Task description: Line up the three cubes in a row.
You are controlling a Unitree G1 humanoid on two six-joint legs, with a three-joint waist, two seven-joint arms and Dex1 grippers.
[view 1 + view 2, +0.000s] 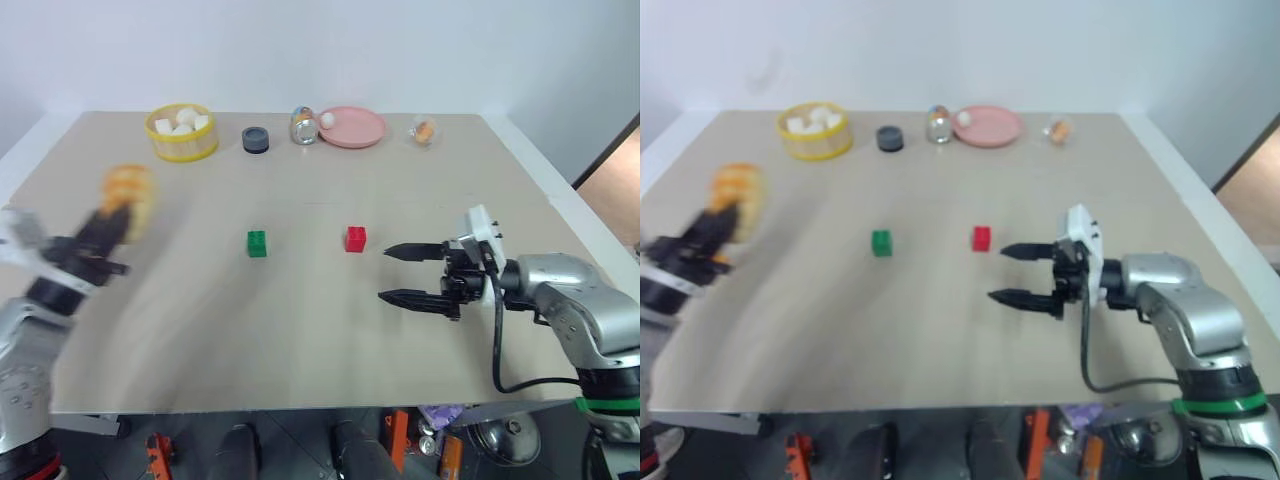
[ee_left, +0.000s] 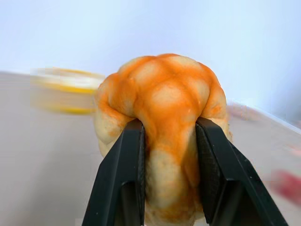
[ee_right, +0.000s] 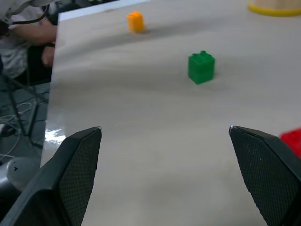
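Your left claw (image 2: pixel 167 155) is clamped on the round orange-yellow checkered bun (image 2: pixel 162 122); both black fingers (image 2: pixel 123 179) press into its sides, and the bun bulges out above them. In the head views this claw holds the bun raised above the bench (image 1: pixel 300 340) near the left edge, and that area is blurred.

Your right claw (image 1: pixel 400 273) stands wide open and holds nothing. Its two fingers point level across the bench toward the left edge, with bare bench surface between them. It sits toward the right edge, about halfway between the near and far edges.

The red cube (image 1: pixel 356 239) rests on the bench just beyond the right claw's fingertips, close but apart from them. The green cube (image 1: pixel 257 243) sits to its left, well apart, at about the same depth on the bench. The orange-yellow cube (image 3: pixel 135 21) lies beyond the green one toward the left edge, as the right wrist view shows; in the head views you cannot pick it out behind the blurred left arm.

Along the far edge stand a yellow basket (image 1: pixel 182 135) of white chunks, a dark round puck (image 1: pixel 255 139), a small tin (image 1: pixel 302 126) and a pink plate (image 1: pixel 355 128).
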